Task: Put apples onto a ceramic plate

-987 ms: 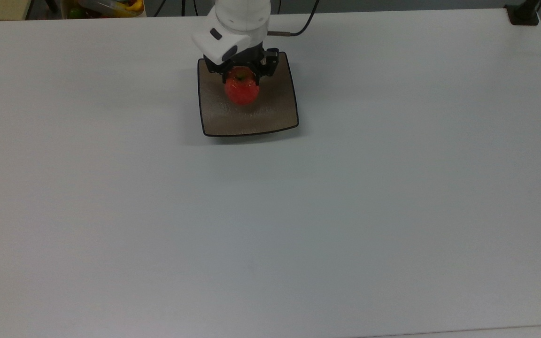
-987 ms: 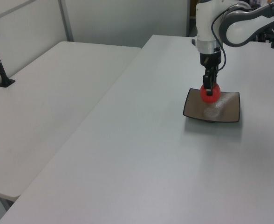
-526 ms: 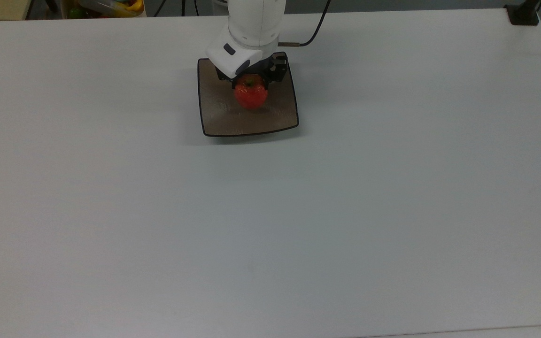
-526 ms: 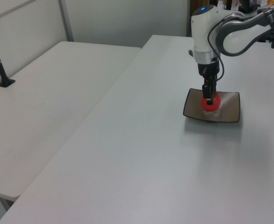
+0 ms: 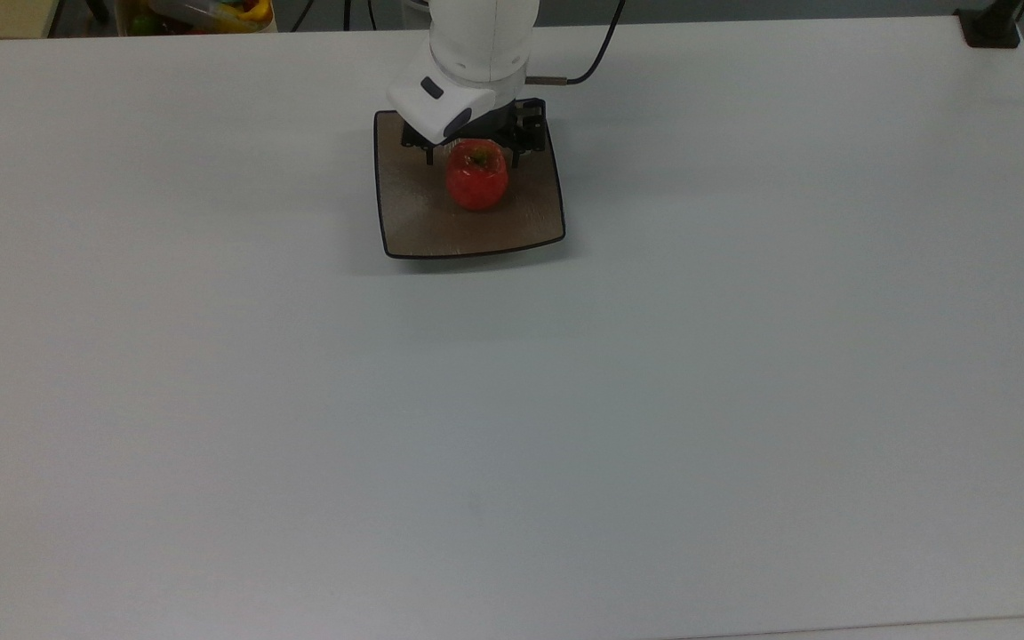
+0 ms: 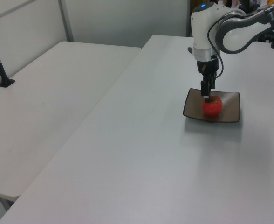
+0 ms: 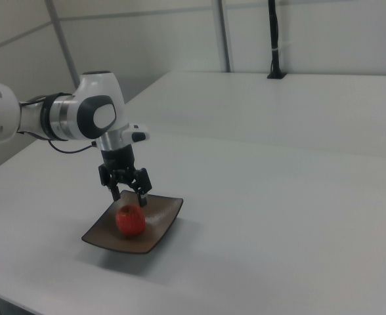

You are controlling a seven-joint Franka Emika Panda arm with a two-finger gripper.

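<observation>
Apple [image 7: 131, 220] on ceramic plate [image 7: 163, 224], just below parted end effector [image 7: 128, 196].

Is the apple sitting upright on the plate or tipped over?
Upright. The apple rests on the plate with its stem dimple facing up, and the open gripper is just above it.

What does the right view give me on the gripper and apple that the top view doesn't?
Right view: the gripper is seen from the side, fingers spread open and raised just above the small glossy red apple, with a gap between them.

Top view: the arm's white housing covers most of the gripper, but the apple's yellow-green dimple and its spot near the middle of the square brown ceramic plate are clear.

Both: the apple rests on the plate, unheld.
</observation>
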